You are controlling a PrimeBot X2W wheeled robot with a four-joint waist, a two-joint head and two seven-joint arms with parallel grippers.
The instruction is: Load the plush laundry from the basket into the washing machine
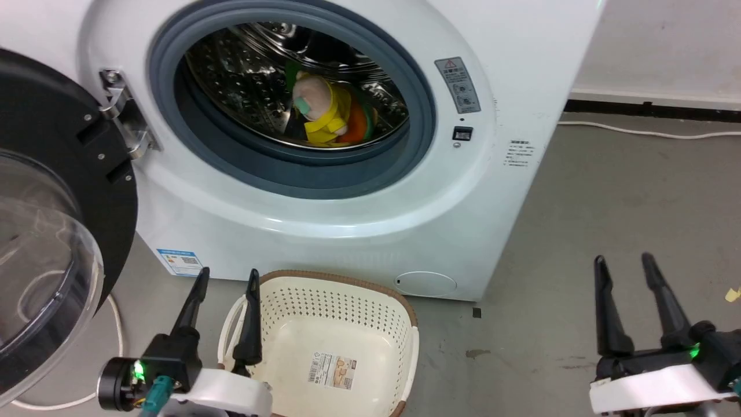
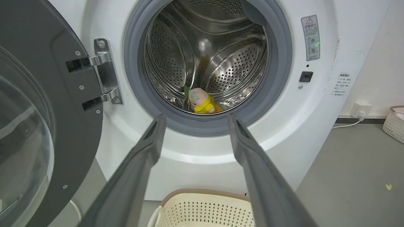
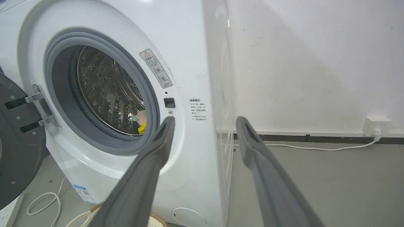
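Head view: plush laundry [image 1: 327, 113] lies low in the drum [image 1: 243, 75] of the washing machine [image 1: 347, 231]; basket [image 1: 341, 277] below holds none. Left gripper [image 1: 227, 277] and right gripper [image 1: 622, 260] spread, unladen; loading looks done, door [image 1: 52, 231] open.

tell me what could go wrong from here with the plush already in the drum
The plush laundry seems to lie low near the grey gasket, so closing the door could pinch it. The open left gripper hangs right by the basket rim and might knock it when moving.
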